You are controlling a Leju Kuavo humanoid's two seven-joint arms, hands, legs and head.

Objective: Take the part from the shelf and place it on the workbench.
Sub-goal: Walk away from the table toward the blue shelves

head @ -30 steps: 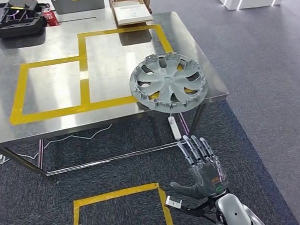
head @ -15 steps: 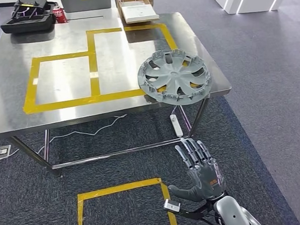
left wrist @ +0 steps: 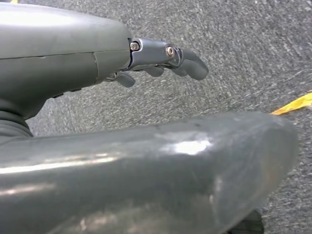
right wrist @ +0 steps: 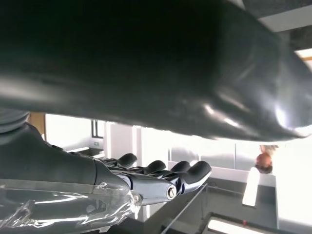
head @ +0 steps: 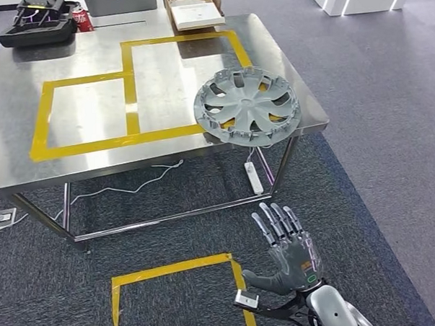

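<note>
Overhanging the surface [head: 95,168] front-right edge: grey part [head: 247,106]. Right robot hand [head: 288,256] below over carpet, fingers spread, empty; left robot hand [left wrist: 162,56] empty.

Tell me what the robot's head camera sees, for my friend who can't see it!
A grey wheel cover lies on a shiny metal table marked with yellow tape, near its right corner. Below, the right robot hand is open over dark carpet.

Grey wheel cover [head: 247,105] on a silver workbench [head: 84,164] striped with yellow tape [head: 128,87]; dark grey carpet [head: 370,105].
</note>
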